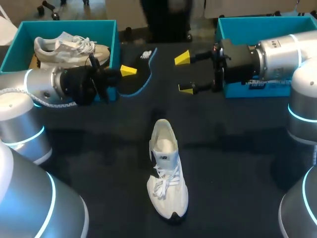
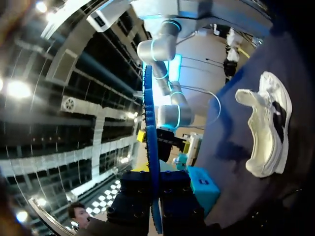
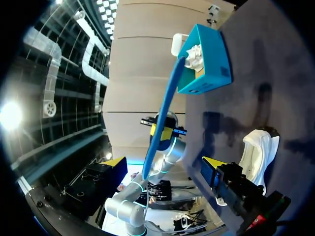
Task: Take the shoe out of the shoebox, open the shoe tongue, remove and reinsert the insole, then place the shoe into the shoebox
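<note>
The dark insole [image 1: 143,69] with a blue edge is held up on edge above the table's far middle, my left gripper [image 1: 130,74] shut on its middle. In the left wrist view the insole [image 2: 150,128] shows as a thin blue strip rising from between my left gripper's [image 2: 153,196] fingers. My right gripper [image 1: 184,73] hangs open just right of the insole, not touching it. In the right wrist view the insole [image 3: 165,105] stands ahead of my right gripper [image 3: 162,164]. The white shoe [image 1: 167,171] lies on the table in front, toe toward me, empty inside.
A teal shoebox [image 1: 15,47] at the back left holds a second white shoe [image 1: 69,47]. Another teal shoebox [image 1: 257,27] stands at the back right, behind my right arm. Dark tabletop surrounds the shoe on all sides.
</note>
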Robot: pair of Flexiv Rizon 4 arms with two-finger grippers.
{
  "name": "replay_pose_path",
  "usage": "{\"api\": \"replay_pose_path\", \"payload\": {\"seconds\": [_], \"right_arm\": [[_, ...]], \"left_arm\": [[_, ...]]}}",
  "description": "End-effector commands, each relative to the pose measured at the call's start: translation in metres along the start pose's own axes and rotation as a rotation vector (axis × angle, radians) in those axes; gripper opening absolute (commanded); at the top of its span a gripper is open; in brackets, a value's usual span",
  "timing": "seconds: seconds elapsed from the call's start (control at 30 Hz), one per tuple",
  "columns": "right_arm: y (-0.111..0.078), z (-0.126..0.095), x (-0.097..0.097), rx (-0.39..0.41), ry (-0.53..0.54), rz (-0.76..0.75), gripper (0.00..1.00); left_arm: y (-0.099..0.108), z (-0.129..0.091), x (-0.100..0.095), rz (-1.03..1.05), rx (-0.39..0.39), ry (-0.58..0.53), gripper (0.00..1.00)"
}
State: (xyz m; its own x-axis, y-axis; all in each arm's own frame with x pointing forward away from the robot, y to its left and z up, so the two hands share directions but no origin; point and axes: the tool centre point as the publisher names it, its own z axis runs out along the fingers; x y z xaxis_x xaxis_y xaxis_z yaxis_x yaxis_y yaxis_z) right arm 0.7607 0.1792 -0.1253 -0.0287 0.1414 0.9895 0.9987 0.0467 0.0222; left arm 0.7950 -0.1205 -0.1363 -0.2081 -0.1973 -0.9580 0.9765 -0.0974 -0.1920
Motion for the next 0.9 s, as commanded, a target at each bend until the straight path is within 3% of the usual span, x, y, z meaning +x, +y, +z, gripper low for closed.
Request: {"api": "replay_pose_path", "payload": {"seconds": [0.03, 0.3, 0.47, 0.77, 0.9], "right_arm": [[0.0, 0.002, 0.0, -0.002, -0.001, 0.001, 1.0], [0.0, 0.002, 0.0, -0.002, -0.001, 0.001, 1.0], [0.0, 0.002, 0.0, -0.002, -0.001, 0.001, 1.0], [0.0, 0.002, 0.0, -0.002, -0.001, 0.001, 1.0], [0.0, 0.002, 0.0, -0.002, -0.001, 0.001, 1.0]], "left_arm": [[0.006, 0.003, -0.002, 1.178, 0.086, 0.103, 0.0], [0.018, 0.007, -0.002, 1.225, 0.074, 0.211, 0.0], [0.034, 0.008, 0.002, 1.079, 0.028, 0.292, 0.0], [0.034, 0.008, 0.002, 1.079, 0.028, 0.292, 0.0], [0.037, 0.012, 0.0, 0.968, -0.012, 0.298, 0.0]]}}
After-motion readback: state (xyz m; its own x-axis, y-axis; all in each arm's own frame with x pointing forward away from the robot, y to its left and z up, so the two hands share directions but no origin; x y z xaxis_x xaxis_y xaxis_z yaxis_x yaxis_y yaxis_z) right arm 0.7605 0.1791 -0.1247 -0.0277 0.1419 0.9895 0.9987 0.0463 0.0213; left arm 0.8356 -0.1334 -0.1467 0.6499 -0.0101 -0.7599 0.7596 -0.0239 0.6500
